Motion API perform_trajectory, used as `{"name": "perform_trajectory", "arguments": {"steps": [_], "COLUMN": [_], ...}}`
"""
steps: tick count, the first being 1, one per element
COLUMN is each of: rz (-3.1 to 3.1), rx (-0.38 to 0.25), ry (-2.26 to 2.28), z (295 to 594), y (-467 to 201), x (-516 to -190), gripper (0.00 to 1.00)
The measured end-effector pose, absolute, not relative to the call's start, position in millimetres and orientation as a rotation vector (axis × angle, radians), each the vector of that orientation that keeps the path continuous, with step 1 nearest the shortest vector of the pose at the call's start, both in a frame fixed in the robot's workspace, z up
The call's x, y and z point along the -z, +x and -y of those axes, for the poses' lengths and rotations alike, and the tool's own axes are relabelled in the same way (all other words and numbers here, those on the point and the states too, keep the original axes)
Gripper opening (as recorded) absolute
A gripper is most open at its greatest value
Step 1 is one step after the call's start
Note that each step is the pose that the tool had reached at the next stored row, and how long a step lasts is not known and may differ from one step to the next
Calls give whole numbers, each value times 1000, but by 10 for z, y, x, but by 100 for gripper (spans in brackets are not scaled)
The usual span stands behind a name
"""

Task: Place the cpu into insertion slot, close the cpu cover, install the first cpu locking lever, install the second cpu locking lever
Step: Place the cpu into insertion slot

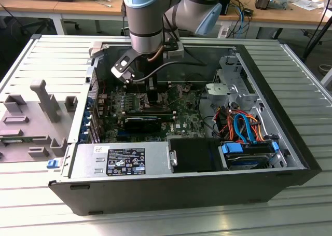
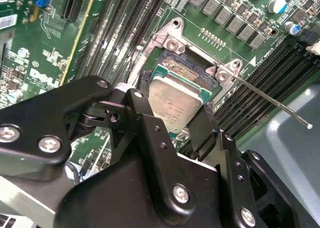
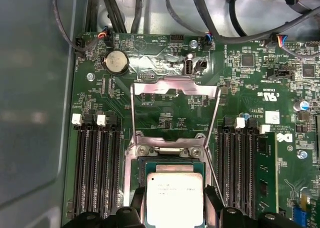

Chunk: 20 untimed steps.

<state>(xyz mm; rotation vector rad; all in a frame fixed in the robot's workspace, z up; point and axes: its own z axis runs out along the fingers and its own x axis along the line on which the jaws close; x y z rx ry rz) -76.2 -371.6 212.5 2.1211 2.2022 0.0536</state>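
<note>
The claw pinches the cpu over the insertion slot — cpu cover flipped open — at ten o'clock from the blue drive caddy in the exterior view.

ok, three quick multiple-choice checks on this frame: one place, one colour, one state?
1. Where is the cpu? A outside the case; B held by the gripper over the insertion slot; C in a memory slot.
2. What colour is the motherboard? A green; B red; C black.
3. The cpu cover is: A shut over the cpu; B missing; C swung up open.
Key: 1 B, the jaws sit on the chip's sides above the socket. 2 A, the board is green throughout. 3 C, the plate stands up off the socket.
</note>
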Motion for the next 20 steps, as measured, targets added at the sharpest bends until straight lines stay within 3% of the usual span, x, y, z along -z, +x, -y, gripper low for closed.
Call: {"name": "perform_trajectory", "arguments": {"steps": [20], "rz": [-2161], "rx": [-51], "ry": [2162], "z": [3676], "y": [-790], "x": [-1978], "gripper": [55]}}
